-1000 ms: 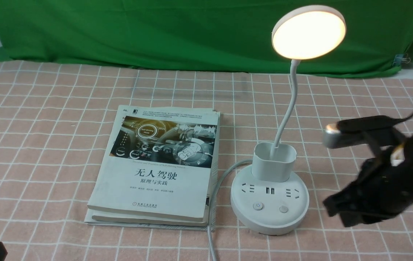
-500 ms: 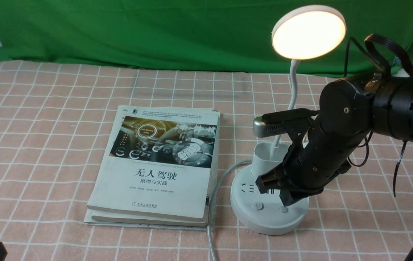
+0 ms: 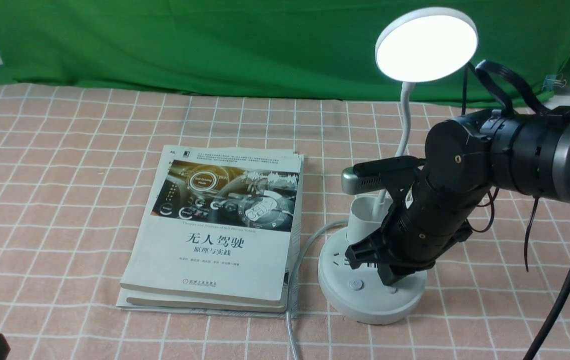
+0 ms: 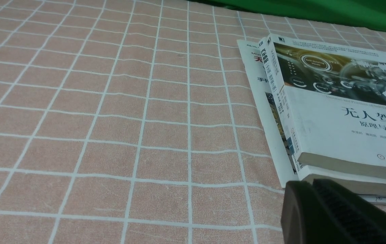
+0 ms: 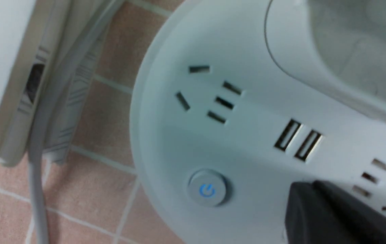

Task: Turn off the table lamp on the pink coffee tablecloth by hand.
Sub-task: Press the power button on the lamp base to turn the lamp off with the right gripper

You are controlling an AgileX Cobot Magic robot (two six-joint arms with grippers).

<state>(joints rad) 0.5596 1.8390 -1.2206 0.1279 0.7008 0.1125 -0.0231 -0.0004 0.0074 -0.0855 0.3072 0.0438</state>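
The table lamp stands on the pink coffee tablecloth (image 3: 64, 175), its disc head (image 3: 426, 44) glowing white. On its round base (image 3: 360, 300) the left power button (image 3: 355, 285) shows a blue symbol, which the right wrist view also catches (image 5: 207, 188). The hand, my right gripper (image 3: 391, 283), points down onto the base and covers the right button. Its jaws are together with nothing between them, and its tip (image 5: 311, 187) rests beside the sockets. My left gripper (image 4: 309, 184) is shut and empty, well above the cloth near the books.
A stack of books (image 3: 219, 235) lies just left of the lamp base, and the lamp's grey cord (image 3: 292, 330) runs between them to the front edge. A green cloth (image 3: 214, 45) hangs along the back. My right arm's cables (image 3: 560, 300) hang at the right.
My right gripper swung in from the right and came down onto the base's right button. The lamp's light changed from warm yellow to white.
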